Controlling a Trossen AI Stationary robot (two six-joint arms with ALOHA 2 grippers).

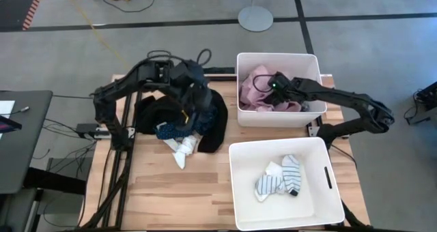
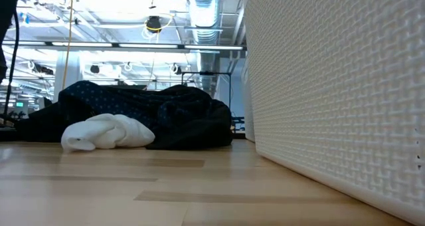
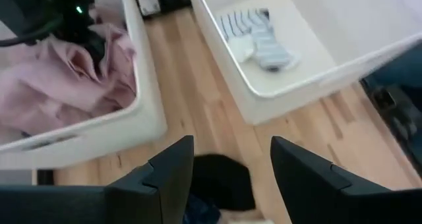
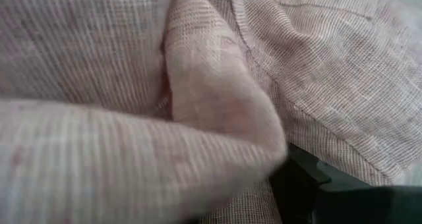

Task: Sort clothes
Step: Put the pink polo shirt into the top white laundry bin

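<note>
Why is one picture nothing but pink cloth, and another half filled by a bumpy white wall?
Right wrist view: the camera sits so close to the pink garment that its weave fills the frame, softly blurred. Low view: the white bin stands right beside the lens, looming large; ceiling lights glare behind the dark clothes pile. Left wrist view: slightly blurred throughout.

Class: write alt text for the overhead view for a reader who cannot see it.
A wooden table holds a heap of dark clothes under the left gripper. The right gripper reaches into a white bin of pink fabric; a nearer bin holds striped socks.
</note>
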